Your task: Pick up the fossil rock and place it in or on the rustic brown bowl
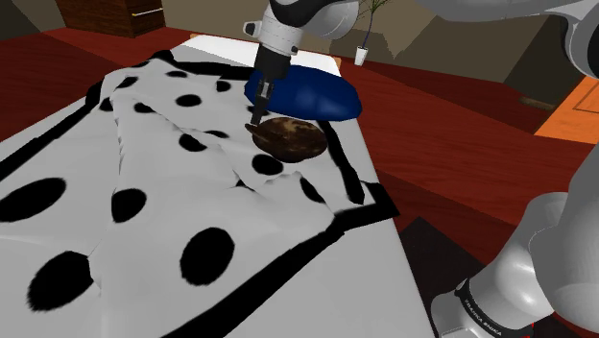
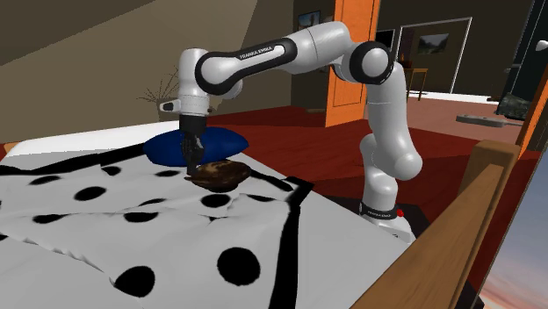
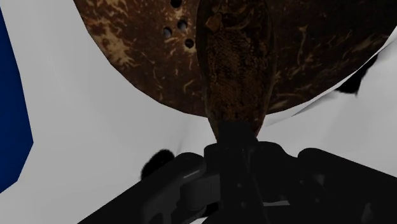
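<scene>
1. My black two-finger gripper point(image 3: 234, 145) is narrow and clasps the near end of the long, brown, speckled fossil rock point(image 3: 234, 60). The rest of the rock reaches forward from my fingertips.
2. The rock is therefore in my hand and off the cloth. It hangs directly over the rustic brown bowl point(image 3: 130, 48), at the side of the bowl nearest to my hand.
3. I think I hold it by one end because the stone is slim there, so my fingers can close on it. The free end points sideways, out over the bowl.
4. The bowl lies just under my hand on the white bed cover with black spots point(image 1: 144, 178). A dark blue cushion point(image 1: 317, 94) is just behind it, off to the side of my fingertips. The cover is wrinkled around the bowl, so I judge the bowl may sit a little unsteady.
5. The rock looks rough, with a fine scaly pattern in its middle and orange-brown flecks. Its colour is close to that of the bowl, which has several small dark holes inside.
6. In my judgement only the release is left: lower a little, then open.
</scene>
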